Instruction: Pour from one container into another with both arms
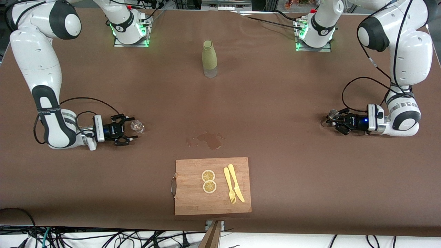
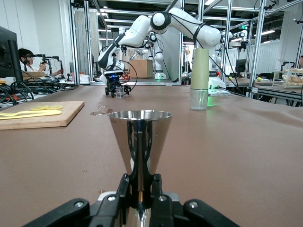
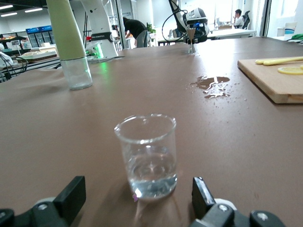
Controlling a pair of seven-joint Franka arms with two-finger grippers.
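Shiny steel makes up the small double-cone measuring cup (image 2: 140, 142), which stands on the brown table (image 1: 275, 103) at the left arm's end. The left gripper (image 2: 140, 201) is closed tight around its thin waist, low at table height.

At the right arm's end stands a small clear glass beaker (image 3: 147, 156) with a little water in it. The right gripper (image 3: 137, 198) sits low with its black fingers (image 3: 71, 194) spread wide, one on each side of the glass, not touching it.

This looks like the setting-down step. Next, the left gripper should let go of the cup, and then both arms should pull back.

Between them lies a wet puddle (image 1: 209, 140). Nearer the front camera is a wooden cutting board (image 1: 193, 203). A tall green bottle (image 1: 209, 58) stands near the bases.
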